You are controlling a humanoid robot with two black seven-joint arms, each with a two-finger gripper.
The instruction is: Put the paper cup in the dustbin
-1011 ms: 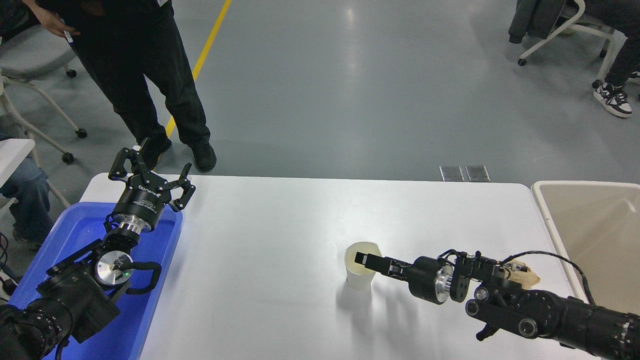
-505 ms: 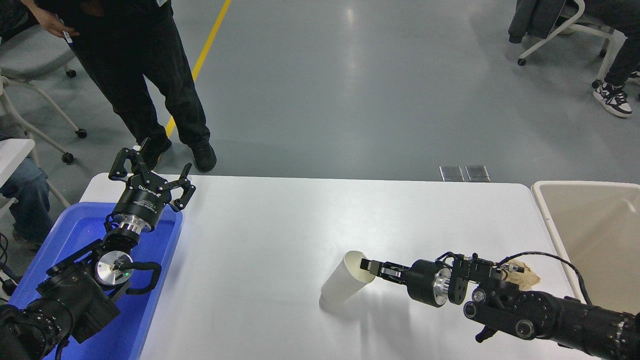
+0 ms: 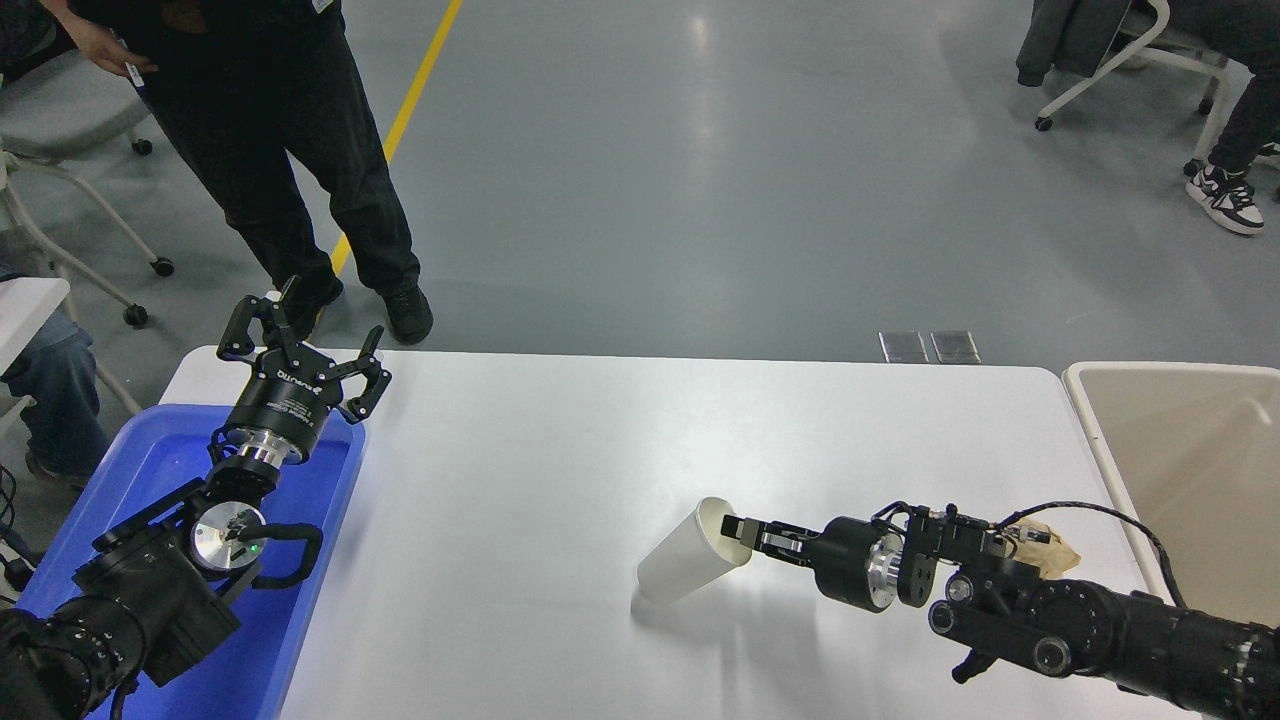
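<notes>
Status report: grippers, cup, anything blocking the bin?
Right gripper pinching tilted white paper cup rim. Left gripper open, parked. Beige plastic dustbin right; path clear.

The left arm [image 3: 150,580] and right arm [image 3: 1060,610] are black, with shiny silver rings, round joints, thin black cables and small white writing.

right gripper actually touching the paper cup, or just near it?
Touching. The head view shows the right gripper at the rim of the paper cup, one finger reaching into the mouth; the cup hangs tilted, base low toward the table.
</notes>
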